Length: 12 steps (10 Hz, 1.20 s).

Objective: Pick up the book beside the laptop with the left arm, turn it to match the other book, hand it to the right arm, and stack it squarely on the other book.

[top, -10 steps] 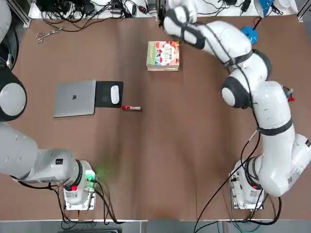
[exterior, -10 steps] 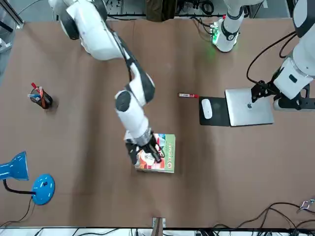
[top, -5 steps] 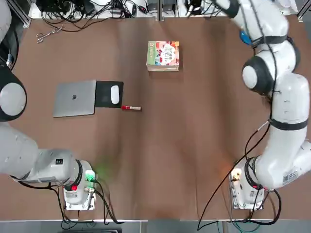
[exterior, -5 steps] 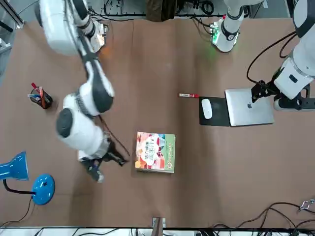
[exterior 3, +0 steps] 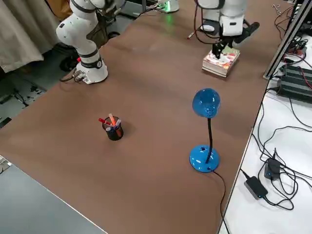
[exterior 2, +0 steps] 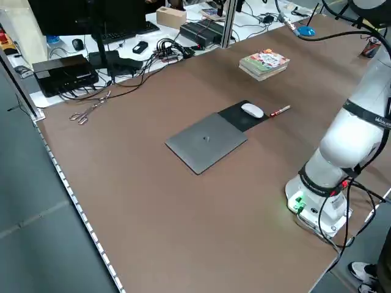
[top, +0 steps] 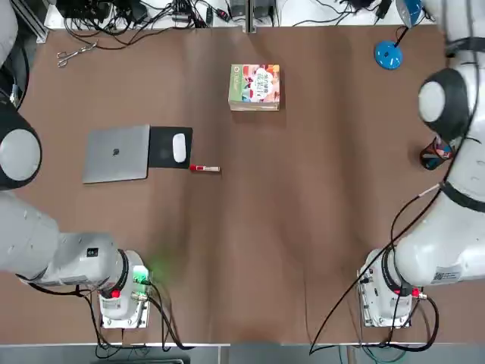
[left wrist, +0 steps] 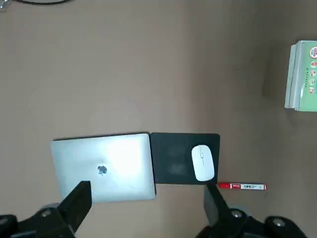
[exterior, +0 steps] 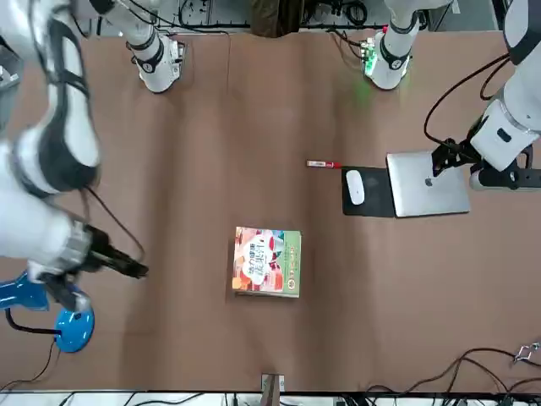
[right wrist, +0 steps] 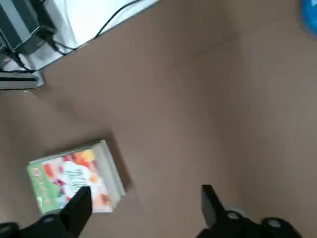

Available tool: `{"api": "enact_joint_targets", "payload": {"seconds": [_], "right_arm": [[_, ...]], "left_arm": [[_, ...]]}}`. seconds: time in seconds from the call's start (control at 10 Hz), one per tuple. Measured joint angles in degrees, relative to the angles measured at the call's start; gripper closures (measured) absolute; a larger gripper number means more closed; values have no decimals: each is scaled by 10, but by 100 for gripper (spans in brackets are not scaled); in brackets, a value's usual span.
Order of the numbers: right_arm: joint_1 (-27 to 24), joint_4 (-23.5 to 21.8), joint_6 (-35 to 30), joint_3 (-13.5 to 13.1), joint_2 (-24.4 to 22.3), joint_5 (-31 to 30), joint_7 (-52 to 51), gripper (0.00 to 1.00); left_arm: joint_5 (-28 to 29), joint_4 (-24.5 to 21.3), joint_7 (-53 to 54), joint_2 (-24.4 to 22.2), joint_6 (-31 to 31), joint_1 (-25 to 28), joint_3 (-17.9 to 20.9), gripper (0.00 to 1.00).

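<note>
The book with its colourful cover and green band lies flat at the far middle of the table, free of both grippers. It rests on the other book, of which only the edge shows. The silver laptop sits far off to the left. My right gripper is open and empty, pulled well away to the right of the books. My left gripper hangs open high above the laptop, holding nothing.
A black mouse pad with a white mouse adjoins the laptop, and a red marker lies beside it. A blue lamp and a pen cup stand on the right side. Scissors lie at the far left.
My right gripper opened over the book, left it on the stack and swung away to the right edge of the table. The left arm has not moved.
</note>
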Motion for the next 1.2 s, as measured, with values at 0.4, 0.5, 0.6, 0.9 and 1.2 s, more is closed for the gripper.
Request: {"api": "enact_joint_targets", "payload": {"seconds": [0.4, 0.5, 0.6, 0.9, 1.2], "right_arm": [[-69, -81, -59, -1, -142, -83, -174, 0], [-69, -83, -81, 1, -167, -102, -179, 0], [-68, -85, -100, 3, -192, -111, -180, 0], [-69, -99, -116, 3, -227, -116, -180, 0], [-83, -105, -116, 2, -226, -118, -181, 0]], "left_arm": [[0, 0, 0, 1, 0, 0, 0, 0], [0, 0, 0, 1, 0, 0, 0, 0], [0, 0, 0, 1, 0, 0, 0, 0], [0, 0, 0, 1, 0, 0, 0, 0], [0, 0, 0, 1, 0, 0, 0, 0]]}}
